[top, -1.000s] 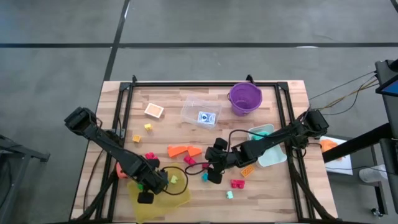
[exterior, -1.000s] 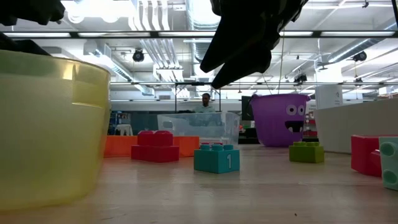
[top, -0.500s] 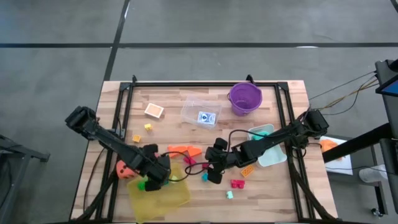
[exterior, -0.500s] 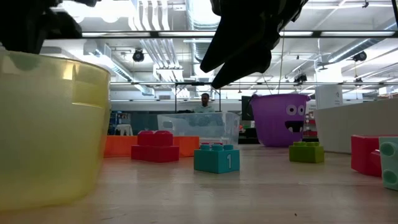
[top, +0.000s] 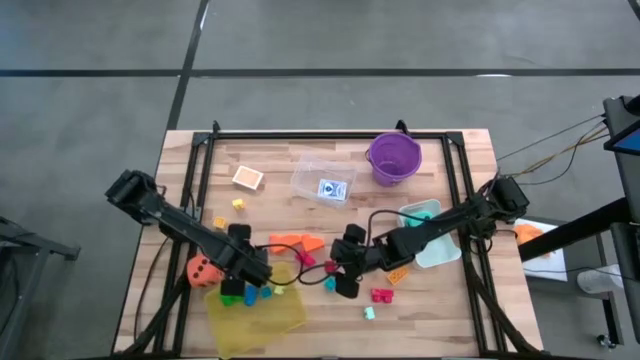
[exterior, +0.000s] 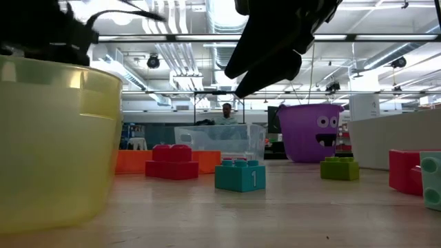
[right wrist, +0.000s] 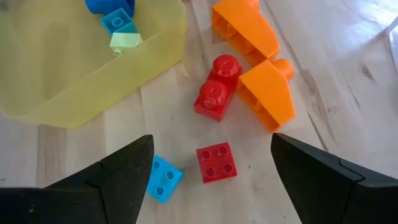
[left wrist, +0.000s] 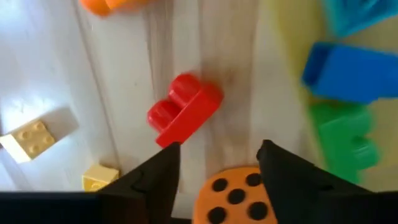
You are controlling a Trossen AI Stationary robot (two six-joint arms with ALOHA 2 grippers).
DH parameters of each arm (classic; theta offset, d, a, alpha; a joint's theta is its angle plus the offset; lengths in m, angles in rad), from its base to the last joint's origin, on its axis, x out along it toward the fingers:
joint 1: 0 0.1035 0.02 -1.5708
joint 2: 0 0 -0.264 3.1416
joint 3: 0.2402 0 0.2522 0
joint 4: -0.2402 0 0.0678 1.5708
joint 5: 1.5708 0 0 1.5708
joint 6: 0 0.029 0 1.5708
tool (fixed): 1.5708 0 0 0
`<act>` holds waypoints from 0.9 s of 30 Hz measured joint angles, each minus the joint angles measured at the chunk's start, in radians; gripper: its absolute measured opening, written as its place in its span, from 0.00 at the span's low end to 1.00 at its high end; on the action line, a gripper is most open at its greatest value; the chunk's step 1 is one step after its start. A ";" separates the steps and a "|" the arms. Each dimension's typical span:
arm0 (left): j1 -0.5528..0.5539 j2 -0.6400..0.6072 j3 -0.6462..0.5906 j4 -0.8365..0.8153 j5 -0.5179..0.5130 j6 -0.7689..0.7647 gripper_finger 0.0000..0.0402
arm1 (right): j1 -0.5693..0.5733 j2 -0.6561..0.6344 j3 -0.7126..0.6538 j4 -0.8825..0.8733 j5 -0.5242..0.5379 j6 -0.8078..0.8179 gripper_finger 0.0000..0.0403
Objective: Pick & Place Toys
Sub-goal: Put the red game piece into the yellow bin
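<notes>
High view: the left gripper (top: 240,287), fingers parted and empty, is seen at the deep yellow plastic bin's (top: 285,318) far-left edge, where a green brick (top: 232,297) and blue brick (top: 252,294) lie side by side, long axes indistinct; release is judged done, retreat next.

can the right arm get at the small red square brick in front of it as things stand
Probably yes. The right gripper hangs open just above the small red square brick, with bare wood around it; only the light blue brick lies close beside.
</notes>
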 joint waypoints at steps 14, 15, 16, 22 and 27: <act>0.004 0.001 -0.164 0.160 -0.017 0.131 0.62 | 0.000 0.000 0.000 0.000 0.000 -0.015 0.79; 0.006 0.001 -0.165 0.175 -0.017 0.143 0.62 | 0.000 0.000 0.000 0.001 0.000 -0.015 0.79; 0.009 0.001 -0.167 0.183 -0.017 0.156 0.62 | 0.000 0.000 0.000 0.001 0.000 -0.015 0.79; 0.020 0.001 -0.169 0.180 -0.031 0.213 0.62 | 0.000 0.000 0.000 0.001 0.001 -0.015 0.79; 0.027 0.001 -0.169 0.189 -0.029 0.244 0.61 | 0.000 0.000 0.000 0.001 0.001 -0.026 0.79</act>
